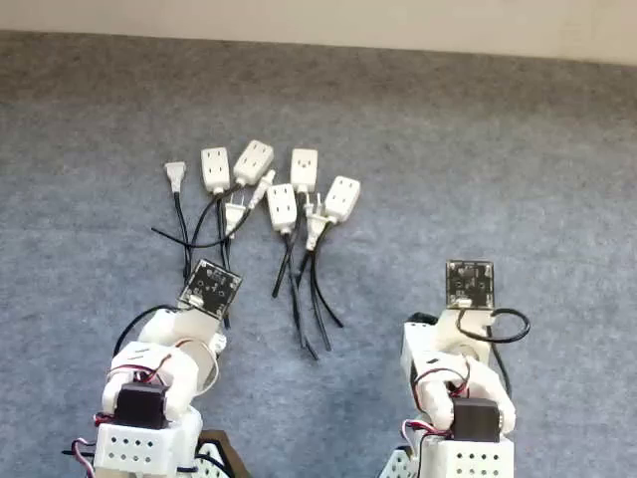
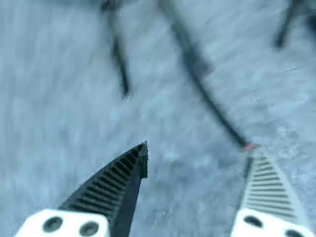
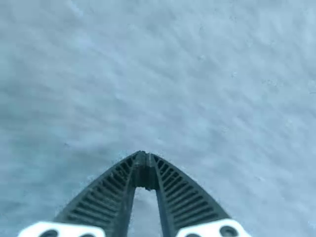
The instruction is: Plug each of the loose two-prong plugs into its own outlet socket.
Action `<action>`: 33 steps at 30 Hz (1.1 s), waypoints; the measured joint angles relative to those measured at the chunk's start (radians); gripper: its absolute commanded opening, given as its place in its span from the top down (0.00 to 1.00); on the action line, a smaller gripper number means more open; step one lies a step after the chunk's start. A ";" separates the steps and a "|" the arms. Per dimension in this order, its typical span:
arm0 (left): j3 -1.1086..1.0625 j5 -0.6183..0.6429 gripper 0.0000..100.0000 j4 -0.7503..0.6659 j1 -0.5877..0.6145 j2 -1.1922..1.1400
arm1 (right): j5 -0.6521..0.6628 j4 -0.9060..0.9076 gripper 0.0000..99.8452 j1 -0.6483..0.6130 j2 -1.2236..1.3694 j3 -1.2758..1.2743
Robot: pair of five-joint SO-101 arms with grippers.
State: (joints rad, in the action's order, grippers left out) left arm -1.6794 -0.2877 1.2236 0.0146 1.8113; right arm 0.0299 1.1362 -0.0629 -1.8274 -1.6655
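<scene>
- The outlet sockets [image 1: 304, 169] — five white blocks — are lying in a loose cluster toward the far middle of the grey carpeted bench [image 1: 518, 149]. The two-prong plugs [image 1: 236, 209] are lying among them, and one small plug [image 1: 176, 176] is sitting apart at the cluster's left edge.
- The plugs and sockets are crowding each other, so I cannot tell whether any prongs are seated in a socket.
- The black cords [image 1: 299, 289] are trailing toward the arms and crossing one another; which cord belongs to which block is hard to make out.
- From above, the left arm [image 1: 159, 388] and right arm [image 1: 463, 398] are each carrying a wrist camera board that is covering what lies below it. The left board is sitting over the near ends of the leftmost cords, while the right arm is standing well apart from the cluster.
- The left wrist view is showing blurred cords [image 2: 197, 74] running across the carpet, one cord end lying just beside the white finger [image 2: 269, 190]; whether they are touching is unclear.
- The left pincer [image 2: 200, 153] is standing partly open, its black finger [image 2: 118, 185] and white finger a little apart, with nothing between them.
- The right pincer [image 3: 143, 157] is pressed together at the tips over bare carpet, pinching nothing.
</scene>
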 measured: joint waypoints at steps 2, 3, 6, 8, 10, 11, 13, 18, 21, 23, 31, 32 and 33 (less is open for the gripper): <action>0.000 0.000 0.87 -0.002 0.000 0.000 | 0.000 0.000 0.99 0.002 0.000 0.000; 0.000 0.000 0.86 -0.002 0.000 0.000 | 0.000 0.000 0.99 0.000 0.000 0.000; 0.000 0.000 0.85 -0.002 0.000 0.000 | 0.000 0.000 0.99 -0.008 0.000 0.000; 0.000 -0.002 0.85 -0.002 0.000 0.000 | 0.000 0.000 0.99 -0.008 0.000 0.000; 0.000 -0.002 0.85 -0.002 0.000 0.000 | 0.000 0.000 0.99 -0.008 0.000 0.000; 0.000 -0.002 0.85 -0.002 0.000 0.000 | 0.000 0.000 0.98 -0.008 0.000 0.000; 0.000 -0.002 0.84 -0.002 0.000 0.000 | 0.000 0.000 0.94 -0.008 0.000 0.000; 0.000 -0.002 0.75 -0.002 0.000 0.000 | -0.009 0.003 0.73 -0.008 0.000 0.000; 0.000 -0.002 0.69 -0.005 0.000 0.000 | -0.009 0.005 0.67 -0.008 0.000 0.000; 0.000 -0.002 0.67 -0.034 0.000 0.000 | -0.009 0.005 0.67 -0.008 0.000 0.000; 0.002 -0.002 0.66 -0.095 0.089 0.000 | 0.114 -0.086 0.67 0.087 0.000 0.000; 0.002 -0.002 0.66 -0.103 0.127 0.000 | 0.127 -0.101 0.67 0.114 0.000 0.000; 0.003 -0.002 0.66 -0.115 0.166 0.000 | 0.129 -0.114 0.67 0.138 0.000 0.000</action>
State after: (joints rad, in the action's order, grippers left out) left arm -1.6763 -0.2892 1.1086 0.1803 1.8113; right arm 0.1588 1.0226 0.0752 -1.8274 -1.6655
